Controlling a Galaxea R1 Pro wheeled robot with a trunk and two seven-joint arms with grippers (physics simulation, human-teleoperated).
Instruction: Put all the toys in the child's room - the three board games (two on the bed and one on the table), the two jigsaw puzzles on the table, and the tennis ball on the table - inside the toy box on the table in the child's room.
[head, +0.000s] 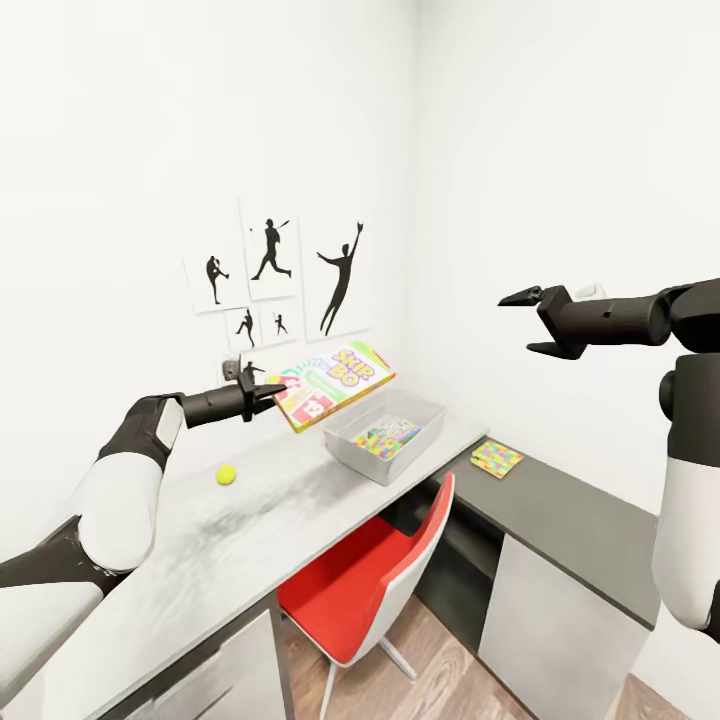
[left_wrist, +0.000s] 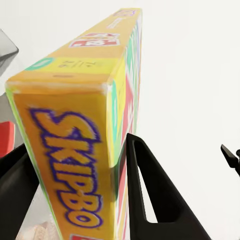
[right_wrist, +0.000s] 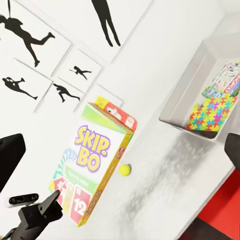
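Observation:
My left gripper (head: 268, 392) is shut on the edge of a yellow Skip-Bo board game (head: 335, 382), holding it tilted in the air just left of the clear toy box (head: 350, 452) on the desk. In the left wrist view the game box (left_wrist: 75, 150) sits between my fingers (left_wrist: 150, 195). Inside the toy box lies a jigsaw puzzle (head: 385, 438) beside another colourful box (right_wrist: 225, 80). A tennis ball (head: 226, 474) rests on the desk below my left arm. Another jigsaw puzzle (head: 496, 458) lies on the dark side counter. My right gripper (head: 530, 322) hangs open, high above that counter.
A red chair (head: 385, 570) is tucked under the grey desk (head: 200, 570) at the corner. The dark counter (head: 580, 525) runs along the right wall. Black silhouette pictures (head: 272, 262) hang on the wall behind the desk.

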